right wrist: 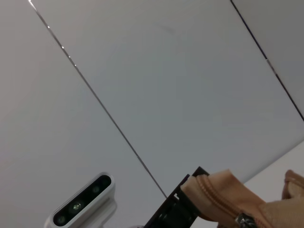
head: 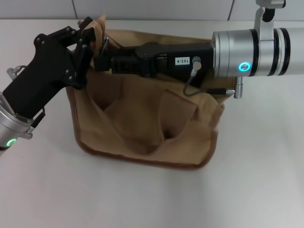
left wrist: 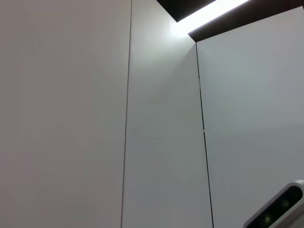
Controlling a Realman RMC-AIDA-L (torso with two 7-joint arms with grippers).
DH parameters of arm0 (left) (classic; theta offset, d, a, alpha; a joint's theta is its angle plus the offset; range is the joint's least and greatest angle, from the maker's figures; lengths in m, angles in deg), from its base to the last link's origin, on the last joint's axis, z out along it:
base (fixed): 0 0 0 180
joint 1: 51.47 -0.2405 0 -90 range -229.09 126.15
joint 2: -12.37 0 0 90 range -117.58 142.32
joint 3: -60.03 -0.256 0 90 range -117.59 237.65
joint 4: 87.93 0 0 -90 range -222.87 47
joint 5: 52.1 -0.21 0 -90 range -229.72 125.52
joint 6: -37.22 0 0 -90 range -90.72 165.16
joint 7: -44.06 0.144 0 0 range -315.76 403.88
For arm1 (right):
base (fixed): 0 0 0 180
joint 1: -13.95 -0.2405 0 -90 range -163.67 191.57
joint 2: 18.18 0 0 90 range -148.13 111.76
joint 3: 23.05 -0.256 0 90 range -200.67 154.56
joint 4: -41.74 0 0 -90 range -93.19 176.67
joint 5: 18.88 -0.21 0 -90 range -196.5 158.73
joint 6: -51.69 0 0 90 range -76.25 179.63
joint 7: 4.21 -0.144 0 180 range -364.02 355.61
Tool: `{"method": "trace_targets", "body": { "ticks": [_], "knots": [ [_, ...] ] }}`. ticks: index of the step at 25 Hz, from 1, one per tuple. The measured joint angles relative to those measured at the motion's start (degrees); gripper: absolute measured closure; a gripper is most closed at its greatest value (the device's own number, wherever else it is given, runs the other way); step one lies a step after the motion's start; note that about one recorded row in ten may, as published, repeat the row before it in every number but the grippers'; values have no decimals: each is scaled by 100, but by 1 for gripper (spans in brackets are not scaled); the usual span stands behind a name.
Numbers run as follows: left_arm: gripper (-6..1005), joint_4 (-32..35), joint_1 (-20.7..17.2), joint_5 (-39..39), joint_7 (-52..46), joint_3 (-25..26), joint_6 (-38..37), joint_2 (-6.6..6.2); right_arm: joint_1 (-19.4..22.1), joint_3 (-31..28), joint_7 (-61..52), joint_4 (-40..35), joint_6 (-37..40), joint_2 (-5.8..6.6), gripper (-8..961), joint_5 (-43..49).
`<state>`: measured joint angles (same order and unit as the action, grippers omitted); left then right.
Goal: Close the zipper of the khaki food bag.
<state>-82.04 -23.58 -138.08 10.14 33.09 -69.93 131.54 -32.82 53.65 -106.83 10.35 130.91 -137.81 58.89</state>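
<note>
A white surface fills nearly all of the head view, plain and matte, running from the lower edge up to a pale tiled wall along the top of the frame. One thing lies directly on it: the bag, khaki canvas with brown piping, held up at its top by the left gripper, in the middle of the frame and reaching from left of centre to right of centre. Its lower piped edge curves across the surface below the middle of the frame, and its upper edge sits near the top, close to the wall. The bag's front panel sags in soft folds. A faint shadow rims its lower edge.
</note>
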Motion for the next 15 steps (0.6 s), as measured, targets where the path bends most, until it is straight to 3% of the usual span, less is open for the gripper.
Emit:
{"method": "trace_targets", "body": {
  "ticks": [15],
  "knots": [
    [979,5,11,4,0,-2,44,1,8,67,-222,-11,-183,26,492,72]
  ]
}}
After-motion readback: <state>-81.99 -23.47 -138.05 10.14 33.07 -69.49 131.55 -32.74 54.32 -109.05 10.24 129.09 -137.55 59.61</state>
